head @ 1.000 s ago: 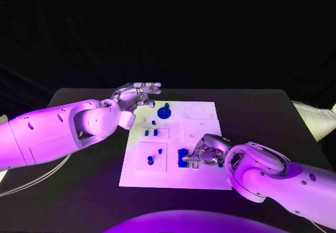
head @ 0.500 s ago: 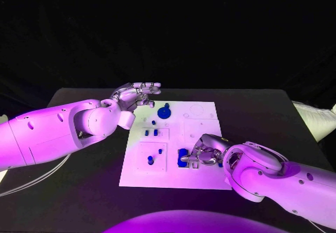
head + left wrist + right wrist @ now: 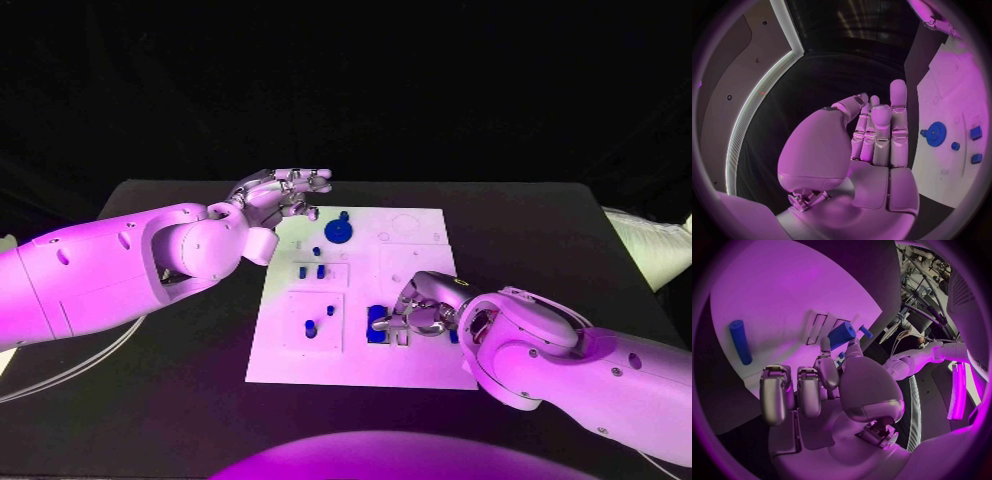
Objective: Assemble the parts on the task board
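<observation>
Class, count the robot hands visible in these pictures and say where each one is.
2. The left hand hovers by the task board's far left corner, holding nothing; the right hand is over the board's near right part, gripping a blue part.

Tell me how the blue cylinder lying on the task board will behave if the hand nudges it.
The blue cylinder lies on its side on the smooth task board, so it will probably roll rather than slide. It looks solid and stiff, likely light. Nothing visible beside it would stop it.

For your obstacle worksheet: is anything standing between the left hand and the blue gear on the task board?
Nothing visible does. The left hand hovers open past the far left corner of the task board, and the blue gear lies on bare white board near it, with no part in between.
</observation>
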